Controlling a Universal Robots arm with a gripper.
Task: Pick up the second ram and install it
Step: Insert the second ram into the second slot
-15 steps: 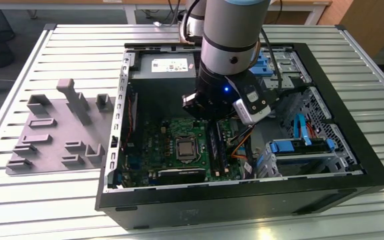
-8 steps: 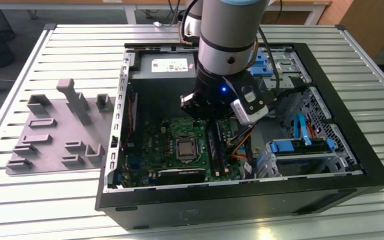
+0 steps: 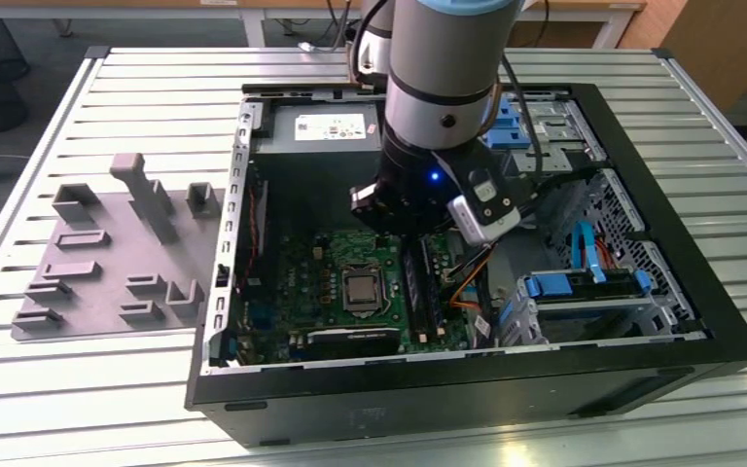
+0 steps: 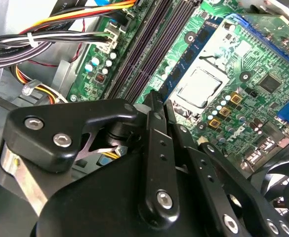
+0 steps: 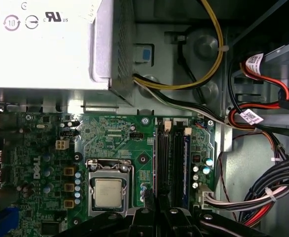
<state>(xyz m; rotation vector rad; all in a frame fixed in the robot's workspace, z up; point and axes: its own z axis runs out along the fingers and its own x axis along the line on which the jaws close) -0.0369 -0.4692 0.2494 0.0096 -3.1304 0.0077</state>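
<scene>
Black tool (image 4: 156, 106) | fingers together | above motherboard slots (image 5: 171, 163)

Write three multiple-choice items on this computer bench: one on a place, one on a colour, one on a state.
1. Where is the gripper?
A. Over the grey fixture blocks
B. Beside the case, over the bare table
C. Inside the open computer case, over the memory slots

2. What colour is the motherboard?
A. Green
B. Red
C. White

3. How does the processor sit?
A. Hidden under a cooler
B. Uncovered in its socket
C. Lying out on the table

Answers:
1 C: in the exterior view the arm reaches down into the case, and both wrist views show the slots just beyond the gripper.
2 A: the board is green in all three views.
3 B: the first wrist view shows its bare metal top inside the socket frame.
</scene>
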